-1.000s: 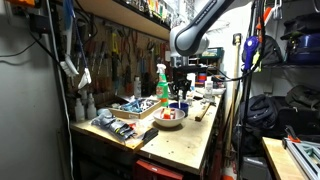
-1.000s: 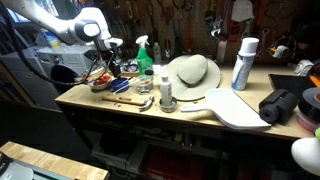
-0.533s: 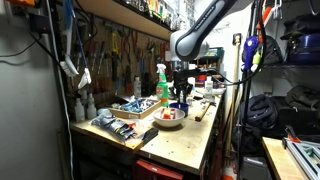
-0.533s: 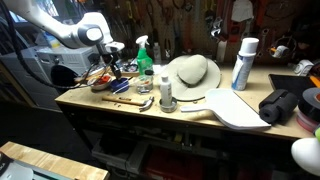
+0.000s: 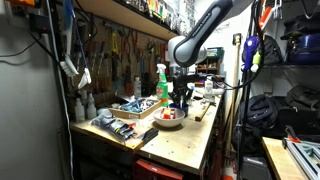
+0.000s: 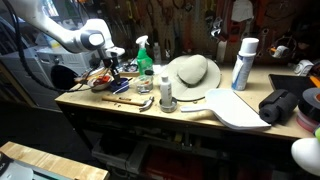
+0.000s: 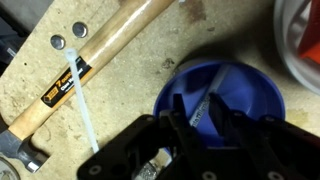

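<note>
- The robot's pincer [image 7: 203,128] points straight down over a shallow blue dish [image 7: 245,90] on a cluttered worktop [image 7: 130,95].
- A slim grey stick [image 7: 208,103] lies in the dish and lines up with the gap between the pincer's fingers.
- The dark fingers stand part open, so the stick is not gripped.
- A wooden-handled hammer [image 7: 95,55] lies flat beside the dish, apart from its rim, with a white plastic strap [image 7: 85,115] sticking out above its handle.

In the wrist view, a cup [image 7: 225,100] is set on the worktop [image 7: 130,95] beneath the claw [image 7: 207,128], and a hammer [image 7: 90,55] is laid just beside it. In an exterior view, a hat [image 6: 192,72] is placed mid-worktop, a bottle [image 6: 145,55] behind it by the back edge, and a bowl [image 6: 101,83] near one end.
</note>
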You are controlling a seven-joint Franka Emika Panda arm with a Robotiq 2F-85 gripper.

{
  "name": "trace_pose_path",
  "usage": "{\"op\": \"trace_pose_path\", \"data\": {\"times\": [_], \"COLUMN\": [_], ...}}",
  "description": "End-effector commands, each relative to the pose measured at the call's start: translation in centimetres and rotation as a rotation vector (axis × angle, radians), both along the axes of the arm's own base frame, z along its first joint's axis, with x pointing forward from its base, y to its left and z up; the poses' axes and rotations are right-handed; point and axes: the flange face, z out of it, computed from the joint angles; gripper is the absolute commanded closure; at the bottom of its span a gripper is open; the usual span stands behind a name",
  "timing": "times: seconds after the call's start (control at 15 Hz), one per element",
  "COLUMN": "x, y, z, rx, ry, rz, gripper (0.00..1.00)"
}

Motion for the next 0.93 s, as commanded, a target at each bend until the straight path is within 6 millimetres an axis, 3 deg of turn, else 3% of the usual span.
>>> {"op": "trace_pose_path", "data": {"times": [0.0,0.13,0.2,0.27,0.4,0.53,0.87], "x": [0.6,0.8,0.9,1.0,1.1,1.0,-0.1], "y": [0.0,-0.2,-0.4,-0.5,-0.7,-0.7,-2.1], "z": [-1.0,-1.3,-1.4,-1.5,-1.4,0.5,8.9], "rx": [-0.010,-0.009,-0.009,-0.010,-0.010,0.007,0.081], "ry": [0.004,0.006,0.008,0.008,0.007,-0.017,-0.089], "rz": [-0.027,-0.036,-0.041,-0.046,-0.050,-0.032,0.083], "gripper": [0.64,0.73,0.91,0.99,1.00,0.97,0.97]}}
